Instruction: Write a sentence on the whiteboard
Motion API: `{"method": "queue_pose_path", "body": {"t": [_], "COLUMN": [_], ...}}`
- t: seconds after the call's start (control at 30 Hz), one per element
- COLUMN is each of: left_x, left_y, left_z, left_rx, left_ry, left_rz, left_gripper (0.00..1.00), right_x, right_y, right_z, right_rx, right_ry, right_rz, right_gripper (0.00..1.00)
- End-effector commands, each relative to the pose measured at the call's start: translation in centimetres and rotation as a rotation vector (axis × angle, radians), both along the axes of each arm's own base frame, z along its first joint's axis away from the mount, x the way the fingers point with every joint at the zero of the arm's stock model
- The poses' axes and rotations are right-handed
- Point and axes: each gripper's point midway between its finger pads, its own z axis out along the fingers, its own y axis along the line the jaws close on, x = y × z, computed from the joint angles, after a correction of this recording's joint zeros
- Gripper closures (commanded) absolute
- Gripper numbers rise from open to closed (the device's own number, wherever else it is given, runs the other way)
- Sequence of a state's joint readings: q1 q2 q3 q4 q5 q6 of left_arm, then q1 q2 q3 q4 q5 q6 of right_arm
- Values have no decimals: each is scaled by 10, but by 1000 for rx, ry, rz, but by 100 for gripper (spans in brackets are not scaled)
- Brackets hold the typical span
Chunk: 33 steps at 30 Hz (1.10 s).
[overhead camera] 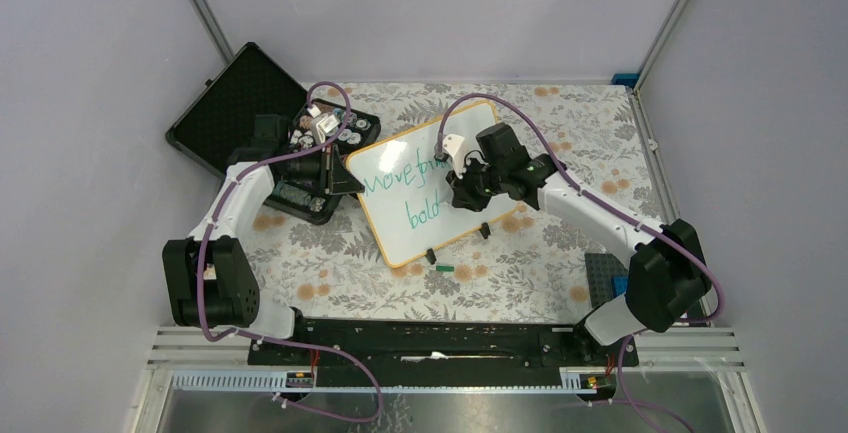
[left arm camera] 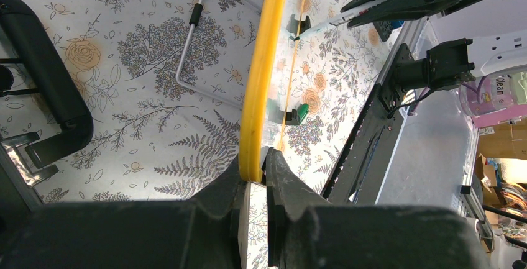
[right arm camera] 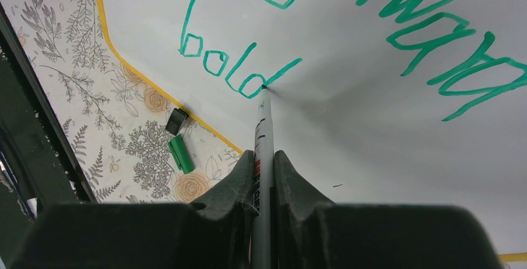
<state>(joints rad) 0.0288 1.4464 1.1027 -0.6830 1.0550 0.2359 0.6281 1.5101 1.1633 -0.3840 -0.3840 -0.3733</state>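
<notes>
Here's the right end effector (right arm camera: 264,160), jaws narrow and pinched tight on a slim grey marker pen (right arm camera: 263,126). The pen's tip is pressed to the board, right on the stem of a "d". Just left of the tip, the green handwriting (right arm camera: 217,64) reads "bold". Farther ahead and to the right runs an upper line in bigger letters, something like "forward" (partly cut off in the wrist view).

All of it sits on the white rectangular board with the thin orange-yellow rim (right arm camera: 373,157), which spreads out under and ahead of the end effector. Off to the left, past that rim, a small black clip foot (right arm camera: 177,120) and a green pen cap (right arm camera: 181,154) lie on the floral-patterned tabletop (right arm camera: 81,95).

Over to the left end effector (left arm camera: 253,173), which is closed on the board's yellow edge, with the rim pinched between its jaws.

So I'd say we're mid-writing on the second line, with the "d" just being finished. If more letters are to come, the next move calls for light, even tip pressure carried rightward onto bare white. The left end effector's grip has to stop the board sliding under the stroke.
</notes>
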Motion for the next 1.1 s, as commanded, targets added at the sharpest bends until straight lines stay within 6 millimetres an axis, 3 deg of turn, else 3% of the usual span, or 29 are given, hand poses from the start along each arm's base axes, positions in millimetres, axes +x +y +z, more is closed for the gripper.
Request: {"method": "queue_pose_path", "body": {"t": [0.0, 0.57, 0.8, 1.07], "left_x": [17, 18, 18, 18], "left_y": [11, 11, 11, 11], "left_z": [-9, -10, -9, -9], "left_rx": [110, 108, 110, 109], "left_ry": [-130, -125, -126, -126], "left_rz": [11, 12, 12, 14], "left_gripper": [100, 100, 100, 100], "right_x": [1, -5, -6, -23], "right_y": [-1, -10, -11, -5], "right_z": [-8, -19, -14, 3], "right_rx": [-19, -64, -71, -26], "right_ry": [-17, -21, -25, 5], "right_rz": [7, 15, 31, 109], "right_gripper": [100, 100, 100, 100]}}
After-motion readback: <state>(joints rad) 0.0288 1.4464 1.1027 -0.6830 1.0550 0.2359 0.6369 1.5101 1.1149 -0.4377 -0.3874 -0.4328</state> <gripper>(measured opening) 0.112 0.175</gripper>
